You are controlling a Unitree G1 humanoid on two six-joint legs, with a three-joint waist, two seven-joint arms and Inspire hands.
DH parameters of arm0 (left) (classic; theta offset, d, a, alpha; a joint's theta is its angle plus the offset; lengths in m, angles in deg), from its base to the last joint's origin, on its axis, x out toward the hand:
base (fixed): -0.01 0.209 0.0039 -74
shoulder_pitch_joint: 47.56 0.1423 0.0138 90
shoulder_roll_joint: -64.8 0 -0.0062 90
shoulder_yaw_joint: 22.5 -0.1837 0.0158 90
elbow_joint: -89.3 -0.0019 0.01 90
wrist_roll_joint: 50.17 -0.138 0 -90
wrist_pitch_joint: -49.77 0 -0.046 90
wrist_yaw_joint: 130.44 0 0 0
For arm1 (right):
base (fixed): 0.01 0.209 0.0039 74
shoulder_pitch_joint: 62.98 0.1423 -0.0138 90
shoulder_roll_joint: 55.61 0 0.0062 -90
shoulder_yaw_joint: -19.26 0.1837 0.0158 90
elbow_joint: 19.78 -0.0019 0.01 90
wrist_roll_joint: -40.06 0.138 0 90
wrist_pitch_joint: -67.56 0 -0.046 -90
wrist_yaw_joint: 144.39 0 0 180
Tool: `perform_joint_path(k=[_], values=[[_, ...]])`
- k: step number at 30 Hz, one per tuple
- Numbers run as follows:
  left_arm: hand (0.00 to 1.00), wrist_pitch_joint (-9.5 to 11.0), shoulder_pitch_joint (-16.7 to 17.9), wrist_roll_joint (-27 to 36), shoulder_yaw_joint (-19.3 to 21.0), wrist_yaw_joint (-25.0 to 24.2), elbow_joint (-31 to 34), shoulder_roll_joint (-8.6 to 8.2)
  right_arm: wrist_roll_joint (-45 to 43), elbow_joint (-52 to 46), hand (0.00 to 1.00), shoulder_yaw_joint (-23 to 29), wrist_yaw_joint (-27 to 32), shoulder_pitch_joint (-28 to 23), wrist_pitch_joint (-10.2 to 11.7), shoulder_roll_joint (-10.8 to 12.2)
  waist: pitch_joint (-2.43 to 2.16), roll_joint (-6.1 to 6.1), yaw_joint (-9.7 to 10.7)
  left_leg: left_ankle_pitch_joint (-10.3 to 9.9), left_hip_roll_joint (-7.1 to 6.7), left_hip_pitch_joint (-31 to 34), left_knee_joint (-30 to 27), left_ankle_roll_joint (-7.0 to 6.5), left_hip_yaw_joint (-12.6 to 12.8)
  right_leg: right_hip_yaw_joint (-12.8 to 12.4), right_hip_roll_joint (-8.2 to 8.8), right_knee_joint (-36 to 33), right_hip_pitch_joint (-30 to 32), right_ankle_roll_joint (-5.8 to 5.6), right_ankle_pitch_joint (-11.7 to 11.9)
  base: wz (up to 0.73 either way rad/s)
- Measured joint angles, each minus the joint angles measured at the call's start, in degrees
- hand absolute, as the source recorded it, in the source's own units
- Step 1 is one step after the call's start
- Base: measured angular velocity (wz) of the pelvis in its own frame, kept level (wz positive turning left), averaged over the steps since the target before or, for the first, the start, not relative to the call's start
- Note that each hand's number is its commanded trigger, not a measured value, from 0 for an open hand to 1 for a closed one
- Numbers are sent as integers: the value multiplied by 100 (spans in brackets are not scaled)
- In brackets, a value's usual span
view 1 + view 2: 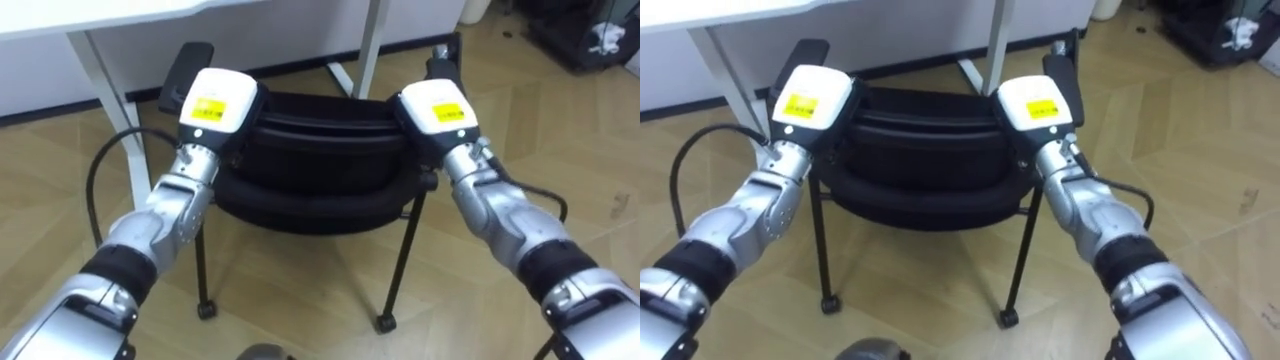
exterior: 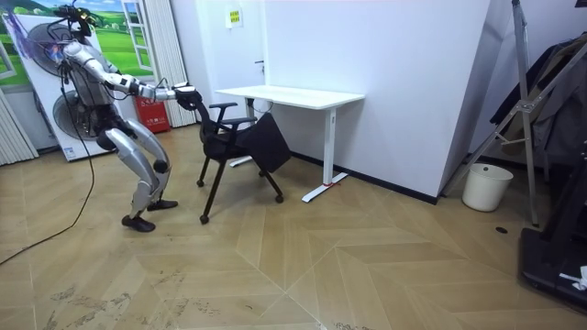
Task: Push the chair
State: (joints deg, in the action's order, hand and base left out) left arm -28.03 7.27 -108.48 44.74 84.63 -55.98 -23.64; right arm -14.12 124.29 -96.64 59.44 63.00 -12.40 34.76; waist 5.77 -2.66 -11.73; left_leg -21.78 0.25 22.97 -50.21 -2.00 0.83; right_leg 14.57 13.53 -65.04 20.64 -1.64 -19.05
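A black chair [image 1: 320, 160] with thin metal legs and small castors stands in front of me, its armrests pointing at the white desk [image 1: 100, 15]. My left hand [image 1: 218, 100] rests on the left top corner of the backrest. My right hand [image 1: 437, 105] sits on the right top corner. Both hands show their white backs, and their fingers are lost against the black backrest. In the room view I stand about upright with both arms stretched out to the chair [image 2: 240, 137], which stands on its castors.
The desk's white legs [image 1: 105, 90] stand just beyond the chair, one on either side. A white bin [image 2: 486, 186] sits by the wall at the room view's right, beside dark equipment [image 2: 550, 137]. A red box [image 2: 156, 115] stands behind me. The floor is wood.
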Motion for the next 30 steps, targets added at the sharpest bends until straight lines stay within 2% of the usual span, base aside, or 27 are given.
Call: perform_joint_path(k=[1, 2, 3, 4, 5, 6, 7, 8, 10, 11, 13, 14, 16, 17, 18, 26, 30], values=[[100, 41, -1, 3, 24, 57, -14, -22, 6, -45, 100, -40, 0, 6, -18, 3, 0, 29, -69, -11, -12, -23, 39, 24, -124, -19, -63, 57, 54, -15, -86, -43], [100, 43, 0, 8, 69, 119, -37, -18, 4, -48, 100, -68, 2, 54, -47, 34, 21, 64, -160, -34, -17, -57, 67, 83, -271, -37, -151, 346, 101, -15, -318, -48], [100, 49, 1, 3, 105, 158, -67, -14, -1, -45, 100, -99, 1, 88, -92, 62, 39, 119, -201, -44, -21, -65, 67, 126, -421, -30, -212, 553, 129, -7, -376, -32], [100, 76, -7, -5, 156, 266, -171, 0, -43, -53, 100, -103, 2, 119, -140, 116, 15, 210, -271, -51, -28, -63, 82, 250, -746, -42, -361, 1185, 168, -2, -385, 0], [100, 74, -19, -12, 162, 335, -195, 46, -45, -69, 100, -102, 2, 131, -140, 155, -35, 130, -278, -36, -76, -27, 150, 378, -1014, -118, -434, 1781, 273, -3, -306, 22], [100, 59, -17, -17, 167, 361, -194, 62, -44, -68, 100, -101, 2, 134, -142, 185, -78, 76, -284, -26, -99, -8, 163, 455, -1164, -65, -433, 1831, 267, 30, -228, 53], [100, 30, -21, -21, 171, 382, -193, 86, -40, -62, 100, -94, 0, 138, -201, 248, -108, -3, -274, 13, -92, 28, 205, 565, -1260, 139, -456, 1858, 157, 198, -167, 72], [100, 10, -25, -22, 171, 383, -193, 96, -30, -62, 100, -87, -10, 138, -208, 247, -97, -47, -257, 32, -28, -3, 211, 677, -1286, 318, -435, 1817, 66, 428, -96, 69], [100, -65, -14, -24, 155, 375, -156, 35, -11, -57, 100, -86, -27, 144, -217, 215, -96, -34, -229, 53, 122, -23, 222, 736, -1260, 582, -438, 1804, -80, 550, -231, 57], [100, -123, -21, -24, 154, 380, -118, 4, 0, -55, 100, -88, -39, 181, -215, 184, -78, -54, -225, 81, 188, -26, 260, 781, -1240, 687, -435, 1783, -110, 617, -301, 46], [100, -175, -23, -17, 166, 427, -89, -6, -1, -56, 100, -106, -89, 260, -208, 154, -36, -87, -228, 146, 241, -46, 287, 865, -1170, 793, -388, 1706, -138, 733, -402, 27], [100, -184, -20, -12, 178, 444, -89, -23, -1, -62, 100, -127, -107, 280, -202, 134, -29, -95, -235, 156, 242, -55, 288, 879, -1161, 850, -350, 1640, -155, 802, -472, 19], [100, -196, -10, -10, 196, 463, -66, -31, -1, -80, 100, -138, -126, 304, -198, 117, -12, -117, -241, 160, 242, -58, 290, 887, -1127, 916, -287, 1550, -162, 852, -585, 16], [100, -227, -4, -3, 213, 467, -19, -33, -1, -95, 100, -141, -146, 342, -198, 102, 8, -131, -230, 169, 241, -51, 293, 903, -1090, 940, -248, 1491, -155, 857, -651, 16], [100, -245, 2, -2, 215, 467, 0, -38, -1, -101, 100, -141, -148, 347, -197, 91, 9, -131, -232, 174, 241, -50, 296, 912, -1089, 947, -245, 1486, -154, 856, -672, 11], [100, -468, 137, 28, 222, 478, 258, -128, -17, -159, 100, -164, -150, 376, -178, -20, -8, -100, -234, 190, 203, -53, 442, 921, -1047, 968, -205, 1487, -166, 809, -764, 8], [100, -490, 156, 64, 217, 476, 261, -149, -42, -163, 100, -165, -155, 378, -178, -30, -25, -69, -228, 189, 198, -82, 434, 920, -1025, 970, -198, 1485, -191, 786, -783, 5]])
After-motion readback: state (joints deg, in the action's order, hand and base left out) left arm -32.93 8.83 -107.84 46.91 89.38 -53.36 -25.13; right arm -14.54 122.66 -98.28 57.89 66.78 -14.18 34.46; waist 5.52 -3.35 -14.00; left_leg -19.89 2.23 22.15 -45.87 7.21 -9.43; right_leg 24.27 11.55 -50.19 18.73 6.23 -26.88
